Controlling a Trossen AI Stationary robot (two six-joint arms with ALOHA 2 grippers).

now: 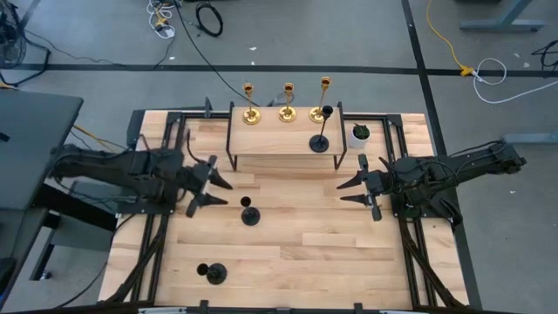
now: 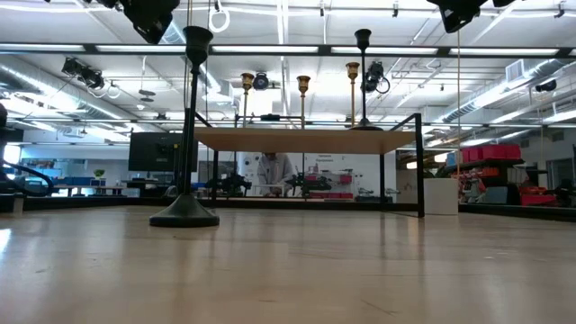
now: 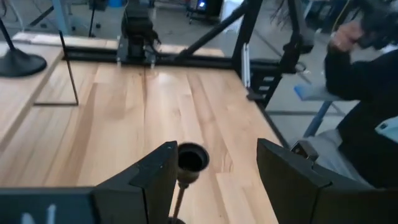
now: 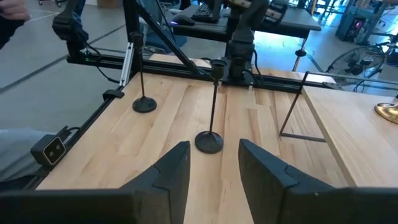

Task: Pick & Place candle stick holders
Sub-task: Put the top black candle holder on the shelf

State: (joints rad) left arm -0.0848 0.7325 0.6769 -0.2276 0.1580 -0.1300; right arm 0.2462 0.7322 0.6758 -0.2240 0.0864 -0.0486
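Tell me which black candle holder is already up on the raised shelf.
The black holder at the shelf's right end, beside the gold trio. The other two black ones stand on the table below.

Left gripper (image 1: 218, 194) jaws spread; right gripper (image 1: 347, 192) jaws parted, facing inward.

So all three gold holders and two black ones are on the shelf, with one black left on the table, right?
Not quite. The high view shows three gold holders but only one black holder on the shelf; two black ones stand on the table.
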